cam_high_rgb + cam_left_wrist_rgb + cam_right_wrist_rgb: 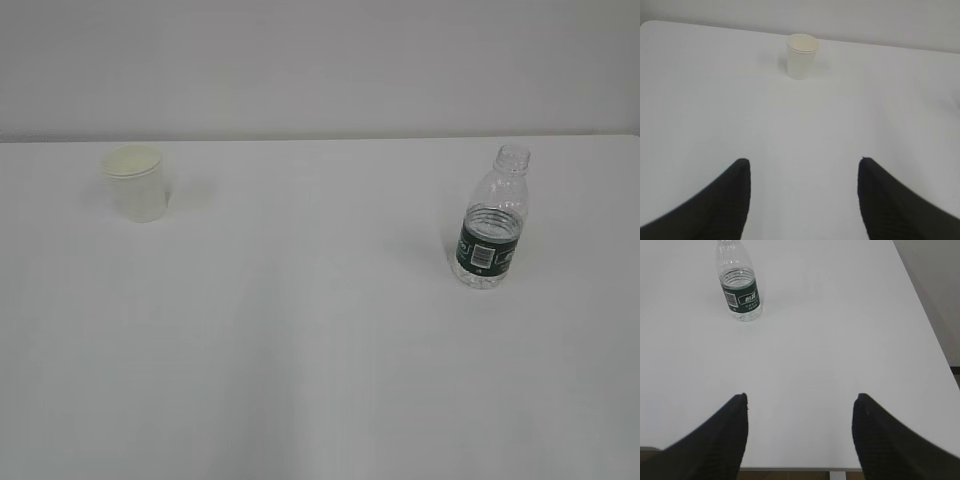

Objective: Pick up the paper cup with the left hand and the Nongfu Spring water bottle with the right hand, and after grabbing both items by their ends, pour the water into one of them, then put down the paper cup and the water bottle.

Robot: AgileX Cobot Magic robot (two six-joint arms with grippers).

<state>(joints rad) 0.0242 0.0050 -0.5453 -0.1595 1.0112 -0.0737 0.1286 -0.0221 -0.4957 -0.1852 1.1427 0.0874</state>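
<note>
The cream-white paper cup stands upright at the far left of the white table; the left wrist view has it far ahead as the cup. The clear water bottle, uncapped, with its dark green label, stands upright on the right, and appears at the upper left of the right wrist view as the bottle. My left gripper is open over bare table, well short of the cup. My right gripper is open near the table's front edge, far from the bottle. Neither arm shows in the exterior view.
The white table runs back to a pale wall. Its front edge and right edge show in the right wrist view, with floor beyond. A rounded table corner shows at the far left.
</note>
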